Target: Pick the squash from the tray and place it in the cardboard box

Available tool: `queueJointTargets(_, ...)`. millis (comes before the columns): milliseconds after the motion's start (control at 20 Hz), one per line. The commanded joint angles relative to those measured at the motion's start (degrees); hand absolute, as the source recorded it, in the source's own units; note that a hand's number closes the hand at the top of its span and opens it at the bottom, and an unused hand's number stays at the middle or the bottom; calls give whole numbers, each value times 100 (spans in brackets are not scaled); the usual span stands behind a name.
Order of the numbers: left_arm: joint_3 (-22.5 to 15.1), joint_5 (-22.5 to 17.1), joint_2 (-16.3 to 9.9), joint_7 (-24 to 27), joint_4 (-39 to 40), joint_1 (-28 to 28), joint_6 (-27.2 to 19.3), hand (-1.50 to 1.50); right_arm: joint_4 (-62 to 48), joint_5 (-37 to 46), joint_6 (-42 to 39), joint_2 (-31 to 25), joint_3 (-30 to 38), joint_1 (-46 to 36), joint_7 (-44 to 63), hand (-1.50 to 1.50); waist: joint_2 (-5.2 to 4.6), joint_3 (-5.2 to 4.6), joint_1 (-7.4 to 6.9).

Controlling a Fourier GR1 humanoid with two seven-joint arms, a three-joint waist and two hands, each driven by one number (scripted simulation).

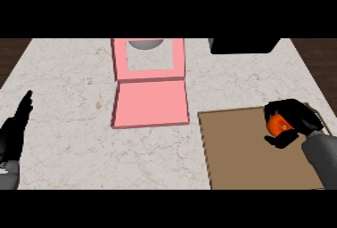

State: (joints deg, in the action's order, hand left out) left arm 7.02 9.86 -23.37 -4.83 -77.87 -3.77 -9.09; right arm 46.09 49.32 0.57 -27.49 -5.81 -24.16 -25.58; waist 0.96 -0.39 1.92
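Note:
My right hand point(294, 116) is curled round an orange squash point(279, 124), of which only a small patch shows between thumb and fingers. It hovers over the right part of the flat brown tray point(244, 151) at the lower right. The cardboard box point(150, 103) is pink; its solid compartment lies left of the tray, and its frame-like flap point(148, 58) extends toward the back. At the left edge my left hand point(14, 131) rests open, fingers pointing up, away from everything.
A grey rounded object point(145, 44) shows through the flap's opening at the back. A black block point(242, 45) stands at the back right. Marble counter point(72, 89) spreads between my left hand and the box.

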Motion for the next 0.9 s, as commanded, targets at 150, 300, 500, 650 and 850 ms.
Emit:
queueJointTargets(150, 210, -19, -111, -21, 82, 333, -67, 0, 208, 66, 1192, 761, 647, 735, 2661, 150, 216, -55, 508)
queueJointTargets(300, 211, -11, -87, -40, 88, 300, -98, 0, 625, 449, 1827, 1290, 487, 827, 3539, 150, 184, -52, 484)
queueJointTargets(500, 253, -5, -142, 19, 113, 386, -80, 0, 1690, 1032, 2389, 1568, 240, 575, 4328, 150, 251, -64, 460)
queueJointTargets(650, 213, 16, -164, 75, 42, 412, -40, 0, 2295, 1703, 2470, 2033, -276, 531, 4964, 150, 235, -47, 332)
queueJointTargets(850, 161, -24, -132, -80, 6, 190, 24, 0, 3059, 2644, 2043, 2713, -935, 354, 6116, 150, 161, -22, 272)
